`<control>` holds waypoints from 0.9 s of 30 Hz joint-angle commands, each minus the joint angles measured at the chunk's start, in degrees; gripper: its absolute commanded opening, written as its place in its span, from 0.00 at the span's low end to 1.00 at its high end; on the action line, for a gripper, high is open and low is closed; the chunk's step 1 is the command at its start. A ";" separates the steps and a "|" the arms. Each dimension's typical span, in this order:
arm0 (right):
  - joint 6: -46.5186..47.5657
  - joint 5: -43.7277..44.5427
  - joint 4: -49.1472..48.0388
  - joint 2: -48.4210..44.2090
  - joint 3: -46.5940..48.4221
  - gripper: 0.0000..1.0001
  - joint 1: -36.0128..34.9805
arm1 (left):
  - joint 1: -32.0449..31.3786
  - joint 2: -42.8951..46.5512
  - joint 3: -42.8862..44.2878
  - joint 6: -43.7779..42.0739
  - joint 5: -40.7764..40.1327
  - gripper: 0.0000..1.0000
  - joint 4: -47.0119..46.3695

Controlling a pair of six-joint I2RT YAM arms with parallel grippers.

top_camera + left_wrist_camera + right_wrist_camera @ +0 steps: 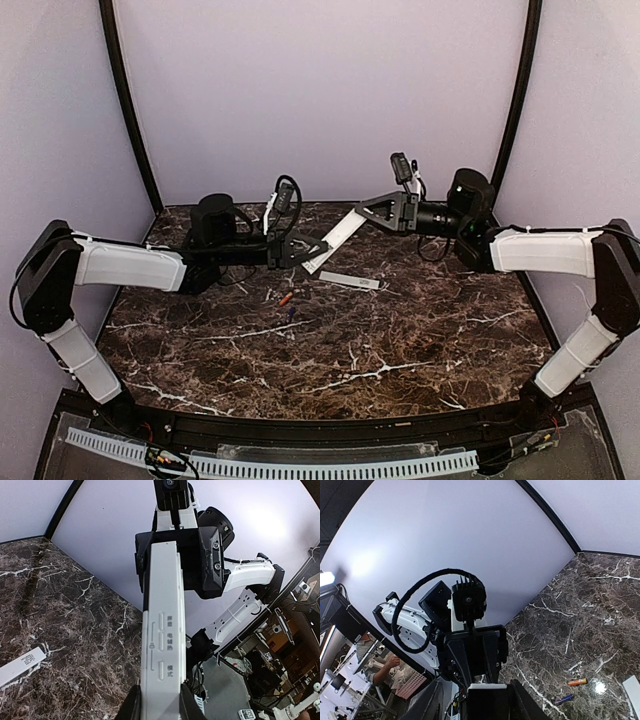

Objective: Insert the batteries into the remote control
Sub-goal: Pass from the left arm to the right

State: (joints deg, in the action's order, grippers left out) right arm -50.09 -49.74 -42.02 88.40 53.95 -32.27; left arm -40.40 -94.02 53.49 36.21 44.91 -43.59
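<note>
Fingers of the left gripper (304,253) are pinching the lower end of the remote control (335,236); the right gripper (364,213) is closing around the upper end, so the bar is hanging tilted in the air over the table (430,340). Below, the red-orange battery (287,298) and the dark blue battery (290,314) are lying near each other, beside a loose white strip (350,281). Remote is looking rigid, light, smooth-sided, probably slippery; its narrow long edges are offering the surest hold. Batteries are likely rolling at a nudge; pinching across the barrel is seeming safest
</note>
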 commanded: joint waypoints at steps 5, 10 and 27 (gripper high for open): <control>-2.16 -0.54 -4.99 1.87 0.36 0.31 -1.38 | -0.27 0.11 1.72 -0.24 -0.75 0.00 -0.84; -3.01 -1.42 -6.06 2.68 0.19 0.35 -1.73 | -0.29 -0.02 1.57 0.50 -1.44 0.00 -1.85; -3.17 -2.74 -6.83 1.97 -1.54 0.00 -0.05 | 0.88 2.75 1.43 -2.78 -5.15 0.62 5.43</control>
State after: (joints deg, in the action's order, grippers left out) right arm -52.84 -50.00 -46.30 91.24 53.87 -33.08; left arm -40.38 -94.78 54.35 37.19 43.00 -43.68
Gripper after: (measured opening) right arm 0.211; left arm 0.439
